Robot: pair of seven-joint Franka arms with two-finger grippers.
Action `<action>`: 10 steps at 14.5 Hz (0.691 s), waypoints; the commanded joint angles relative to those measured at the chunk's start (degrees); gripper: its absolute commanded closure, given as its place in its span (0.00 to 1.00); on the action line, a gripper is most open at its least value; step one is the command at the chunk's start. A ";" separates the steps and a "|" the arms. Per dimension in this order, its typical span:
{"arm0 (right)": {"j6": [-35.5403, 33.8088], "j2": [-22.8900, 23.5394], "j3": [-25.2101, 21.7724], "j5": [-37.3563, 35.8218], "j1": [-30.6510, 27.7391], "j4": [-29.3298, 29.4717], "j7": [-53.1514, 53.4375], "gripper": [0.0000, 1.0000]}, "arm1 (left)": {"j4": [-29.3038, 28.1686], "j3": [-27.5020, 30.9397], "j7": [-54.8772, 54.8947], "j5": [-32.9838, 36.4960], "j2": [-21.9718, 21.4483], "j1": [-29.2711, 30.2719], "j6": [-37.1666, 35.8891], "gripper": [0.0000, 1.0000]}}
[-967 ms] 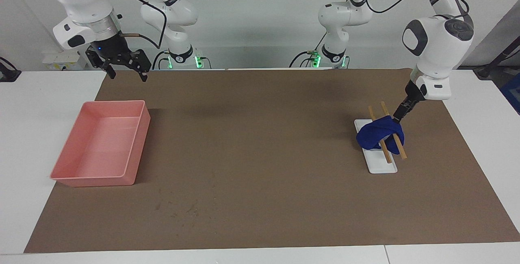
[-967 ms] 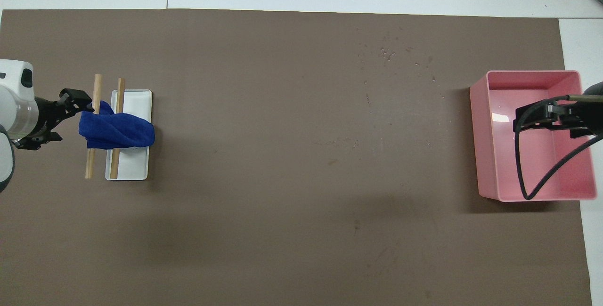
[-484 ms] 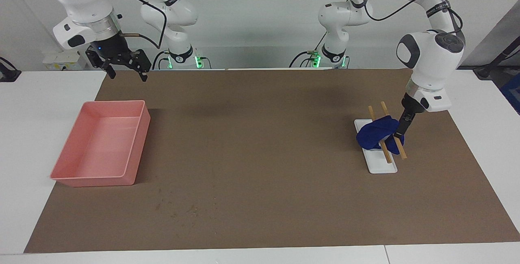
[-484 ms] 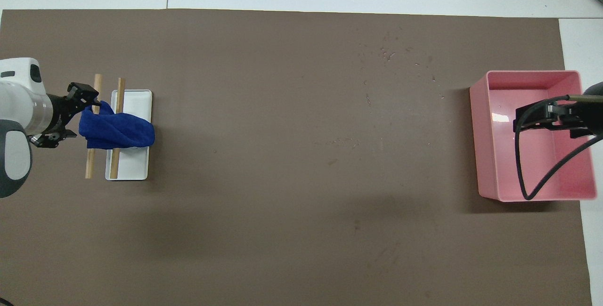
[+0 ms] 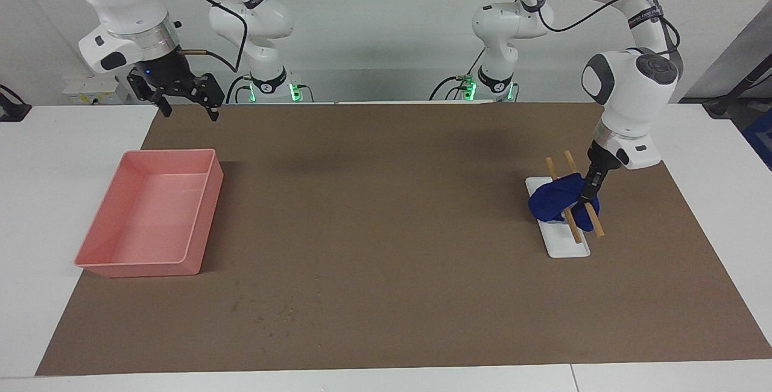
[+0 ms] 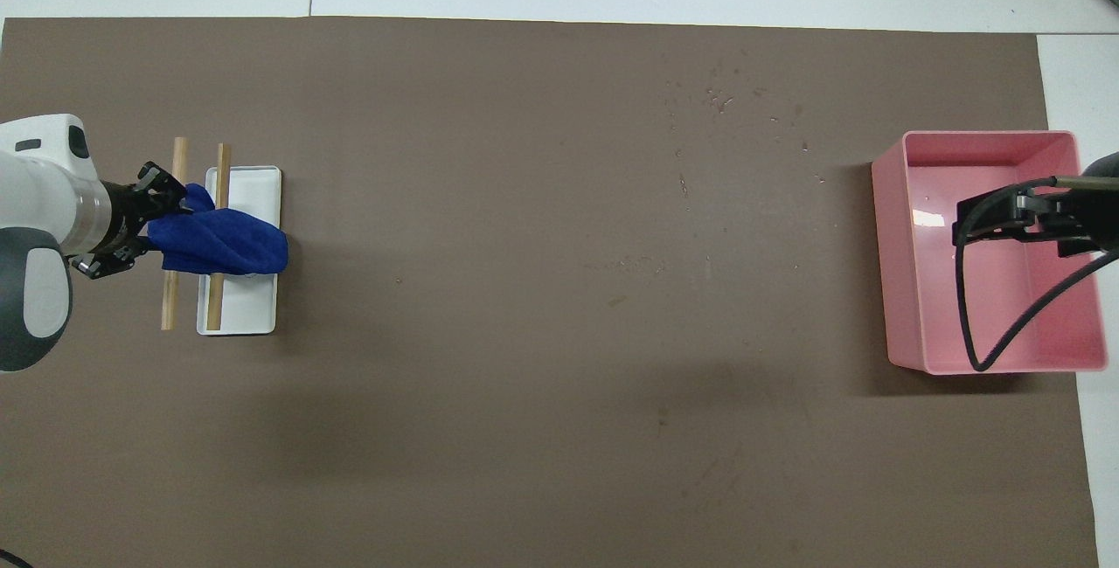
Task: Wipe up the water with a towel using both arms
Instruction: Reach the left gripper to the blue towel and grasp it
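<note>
Left hand closes in on towel

Lowering since a second ago, our left hand (image 5: 586, 194) now meets the towel (image 5: 558, 201) draped over two raised sticks (image 5: 569, 223) by the white tray (image 5: 564, 244); whether it is clenched we cannot tell. Our right hand (image 5: 181, 98) waits, fingers spread, above the pink tray (image 5: 202, 217).

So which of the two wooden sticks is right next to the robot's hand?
The stick off the white tray, raised above the brown mat. The left gripper is at the towel beside it; the other stick lies over the tray.

Robot lab — two table-mounted arms (image 5: 627, 84)
</note>
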 commanded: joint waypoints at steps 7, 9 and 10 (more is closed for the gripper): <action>1.32 -1.60 0.55 0.02 -1.00 -2.05 -0.57 0.00 | 10.18 0.08 -1.88 0.13 2.07 -0.98 -15.08 1.00; 1.32 -1.60 0.55 0.02 -1.00 -2.05 -0.04 0.00 | 13.70 0.08 -3.01 -1.62 2.16 -1.60 -19.92 1.00; 1.32 -1.60 0.55 0.02 -1.00 -2.05 0.57 0.00 | 15.19 -0.09 -4.07 -2.23 2.07 -1.69 -21.69 1.00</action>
